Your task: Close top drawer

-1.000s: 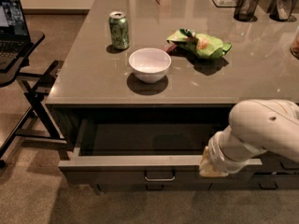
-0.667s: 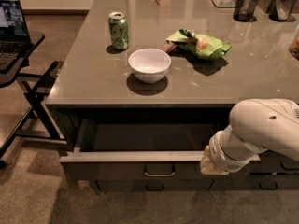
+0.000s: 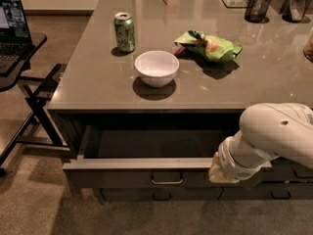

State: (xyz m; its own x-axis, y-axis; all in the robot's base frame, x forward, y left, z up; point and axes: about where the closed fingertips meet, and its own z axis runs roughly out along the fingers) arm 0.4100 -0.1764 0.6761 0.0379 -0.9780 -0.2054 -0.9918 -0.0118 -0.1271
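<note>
While the top drawer stands pulled well out beneath the surface, the gripper sits against the right end of its front; wide or narrow, I cannot tell. Pushing step, I'd say: next up is a straight, level shove inward until the front sits flush. White bowl, green can and crumpled green bag rest up top, and I see nothing blocking the drawer's path.

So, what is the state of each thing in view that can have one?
top drawer: open, pulled far out.
end effector: at the drawer front, right of the handle.
green can: upright on the counter.
white bowl: upright, nothing seen inside.
green bag: lying crumpled.
laptop: lid open, screen lit.
</note>
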